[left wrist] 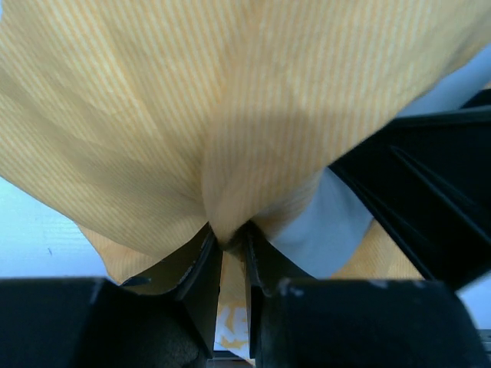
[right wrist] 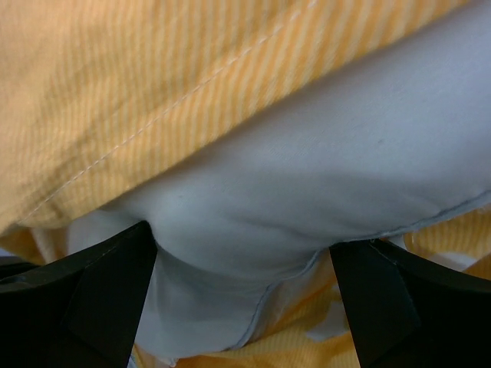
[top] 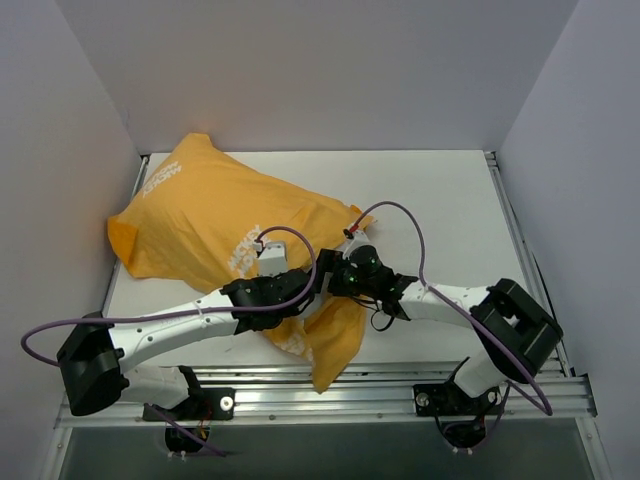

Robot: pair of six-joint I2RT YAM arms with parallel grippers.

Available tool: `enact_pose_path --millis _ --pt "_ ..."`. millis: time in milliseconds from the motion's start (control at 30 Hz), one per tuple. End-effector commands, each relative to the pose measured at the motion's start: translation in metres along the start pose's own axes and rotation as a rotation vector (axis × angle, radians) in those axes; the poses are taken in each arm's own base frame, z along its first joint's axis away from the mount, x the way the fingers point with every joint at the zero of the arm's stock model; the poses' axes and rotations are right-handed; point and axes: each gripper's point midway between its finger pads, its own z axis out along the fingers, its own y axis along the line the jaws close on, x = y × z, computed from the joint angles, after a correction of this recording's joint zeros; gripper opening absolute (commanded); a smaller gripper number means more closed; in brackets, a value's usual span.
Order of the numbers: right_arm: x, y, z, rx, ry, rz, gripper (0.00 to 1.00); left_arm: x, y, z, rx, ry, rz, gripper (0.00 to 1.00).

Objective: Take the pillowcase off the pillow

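Observation:
The orange-yellow pillowcase (top: 215,215) lies from the back left towards the middle, white lettering up, and its loose end (top: 335,345) trails to the near edge. My left gripper (top: 303,283) is shut on a pinched fold of the pillowcase (left wrist: 228,230). Orange cloth fans out above its fingers (left wrist: 201,280). My right gripper (top: 345,275) sits close beside it at the case's mouth. In the right wrist view the white pillow (right wrist: 307,176) bulges out under the hemmed edge of the pillowcase (right wrist: 138,92). The right gripper (right wrist: 242,268) is open, its fingers (right wrist: 115,291) wide apart on either side of the pillow's seamed corner.
Grey walls close in the white table (top: 440,200) at the back and on both sides. A metal rail (top: 400,385) runs along the near edge by the arm bases. Purple cables (top: 400,215) loop over both arms, and the right arm's black body (left wrist: 430,199) stands close on the left gripper's right.

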Motion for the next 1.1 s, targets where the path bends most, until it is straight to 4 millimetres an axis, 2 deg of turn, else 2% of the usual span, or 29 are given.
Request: enact_pose_path --millis 0,33,100,133,167,200,233,300,333,367,433,467,567,633,700,733,800,867,967,1000,1033,1067 --pt "0.005 0.018 0.017 -0.070 0.013 -0.009 0.86 -0.008 -0.012 -0.006 0.064 -0.024 -0.047 0.25" --pt "0.007 0.022 0.019 -0.089 0.025 -0.009 0.68 -0.008 -0.012 -0.007 0.066 -0.024 -0.050 0.25" --pt "0.010 0.026 0.025 -0.117 0.041 -0.017 0.39 -0.007 -0.010 -0.008 0.067 -0.023 -0.056 0.25" --pt "0.003 0.034 0.027 -0.136 0.033 -0.019 0.14 -0.006 -0.009 -0.009 0.071 -0.018 -0.064 0.25" --pt "0.000 0.036 0.027 -0.133 0.039 -0.031 0.04 -0.004 -0.009 -0.011 0.072 -0.012 -0.063 0.25" --pt "-0.007 0.042 0.025 -0.141 0.027 -0.045 0.00 -0.004 -0.008 -0.014 0.082 -0.012 -0.071 0.25" --pt "-0.024 0.056 0.025 -0.158 -0.005 -0.059 0.00 -0.002 -0.008 -0.016 0.089 -0.008 -0.077 0.25" --pt "-0.043 0.068 0.018 -0.150 -0.038 -0.087 0.00 -0.001 -0.008 -0.022 0.107 -0.005 -0.086 0.25" --pt "-0.065 0.084 0.014 -0.167 -0.083 -0.094 0.00 0.002 -0.006 -0.022 0.107 0.002 -0.089 0.25" --pt "-0.074 0.087 0.009 -0.157 -0.093 -0.099 0.00 0.004 -0.002 -0.025 0.104 0.006 -0.086 0.25" --pt "-0.107 0.103 -0.008 -0.159 -0.177 -0.125 0.00 0.007 0.002 -0.027 0.097 0.012 -0.091 0.25" --pt "-0.133 0.114 -0.024 -0.156 -0.234 -0.130 0.00 0.008 0.007 -0.028 0.088 0.016 -0.089 0.25" --pt "-0.185 0.121 -0.054 -0.110 -0.365 -0.140 0.00 0.011 0.018 -0.030 0.070 0.014 -0.114 0.24" --pt "-0.205 0.129 -0.075 -0.098 -0.433 -0.170 0.00 0.012 0.027 -0.030 0.048 0.009 -0.144 0.24" --pt "-0.212 0.136 -0.086 -0.091 -0.449 -0.178 0.00 0.009 0.041 -0.030 0.005 -0.019 -0.160 0.23" --pt "-0.210 0.138 -0.086 -0.103 -0.436 -0.177 0.00 0.006 0.044 -0.030 -0.005 -0.024 -0.172 0.22" --pt "-0.203 0.138 -0.085 -0.113 -0.411 -0.163 0.00 0.000 0.042 -0.031 0.004 -0.043 -0.177 0.21" --pt "-0.199 0.141 -0.086 -0.123 -0.409 -0.155 0.00 -0.007 0.030 -0.031 0.047 -0.054 -0.185 0.22" --pt "-0.190 0.137 -0.081 -0.105 -0.402 -0.162 0.00 -0.017 -0.007 -0.040 0.200 -0.060 -0.169 0.53" --pt "-0.190 0.136 -0.079 -0.101 -0.397 -0.163 0.00 -0.019 -0.017 -0.044 0.250 -0.062 -0.162 0.65" --pt "-0.188 0.135 -0.078 -0.100 -0.394 -0.165 0.00 -0.023 -0.039 -0.051 0.359 -0.072 -0.154 0.83" --pt "-0.187 0.133 -0.075 -0.091 -0.388 -0.170 0.00 -0.024 -0.049 -0.056 0.417 -0.075 -0.162 0.91"
